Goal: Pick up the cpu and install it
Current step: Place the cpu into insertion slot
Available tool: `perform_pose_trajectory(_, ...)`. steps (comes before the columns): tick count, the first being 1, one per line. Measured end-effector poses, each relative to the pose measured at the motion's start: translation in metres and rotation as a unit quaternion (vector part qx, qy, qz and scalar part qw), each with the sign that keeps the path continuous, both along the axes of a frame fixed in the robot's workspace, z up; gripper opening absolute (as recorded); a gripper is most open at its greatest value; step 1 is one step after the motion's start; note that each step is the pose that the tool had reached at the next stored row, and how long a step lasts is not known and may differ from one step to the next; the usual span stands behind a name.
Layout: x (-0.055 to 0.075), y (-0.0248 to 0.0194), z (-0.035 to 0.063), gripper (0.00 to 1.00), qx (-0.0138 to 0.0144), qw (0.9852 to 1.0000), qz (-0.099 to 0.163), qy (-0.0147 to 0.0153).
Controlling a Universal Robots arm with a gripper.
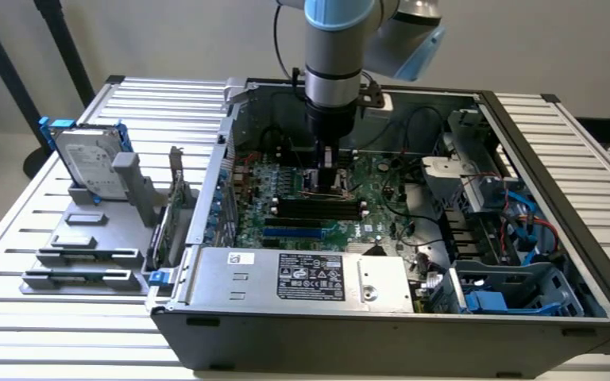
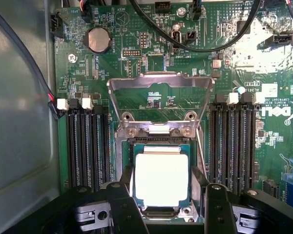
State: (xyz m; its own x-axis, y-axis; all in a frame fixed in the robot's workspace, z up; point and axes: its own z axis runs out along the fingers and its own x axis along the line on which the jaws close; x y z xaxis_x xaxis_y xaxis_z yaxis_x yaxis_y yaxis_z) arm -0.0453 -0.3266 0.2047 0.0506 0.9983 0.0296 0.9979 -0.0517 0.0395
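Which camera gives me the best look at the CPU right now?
The wrist view. The cpu lies face-on there, silver top in plain sight, between the fingers of the gripper. In the exterior view the gripper stands low over the motherboard and covers that spot.

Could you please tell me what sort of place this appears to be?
Most likely a robotics lab bench for computer assembly: an open PC case sits on a slatted table, with a hard drive in a grey fixture beside it.
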Motion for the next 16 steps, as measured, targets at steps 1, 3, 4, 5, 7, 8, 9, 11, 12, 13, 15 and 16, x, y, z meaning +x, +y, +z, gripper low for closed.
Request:
perform_pose_trajectory(1,0.0,0.0,-0.0004,0.55,0.0,1.0,0.0,0.0)
perform_pose_trajectory(3,0.0,0.0,-0.0013,0.55,0.0,1.0,0.001,0.0)
perform_pose_trajectory(4,0.0,0.0,-0.0017,0.55,0.0,1.0,0.002,0.0)
perform_pose_trajectory(5,-0.0001,-0.0001,-0.0019,0.55,-0.0001,1.0,0.003,0.0001)
perform_pose_trajectory(7,-0.0001,-0.0001,-0.0021,0.55,-0.0002,1.0,0.005,0.0001)
perform_pose_trajectory(8,-0.0001,0.0,-0.0023,0.55,-0.0001,1.0,0.006,0.0)
perform_pose_trajectory(9,-0.0001,0.0,-0.0024,0.55,-0.0001,1.0,0.007,0.0)
perform_pose_trajectory(11,0.0,-0.0001,-0.0024,0.55,-0.0001,0.9999,0.01,0.0)
perform_pose_trajectory(12,0.0,0.0,-0.0025,0.55,-0.0001,0.9999,0.012,0.0)
perform_pose_trajectory(13,-0.0001,0.0,-0.0025,0.55,-0.0001,0.9999,0.013,0.0001)
perform_pose_trajectory(15,0.0,0.0,-0.0025,0.55,0.0,0.9999,0.014,0.0)
perform_pose_trajectory(16,0.0,-0.0001,-0.0025,0.55,-0.0001,0.9999,0.014,-0.0001)
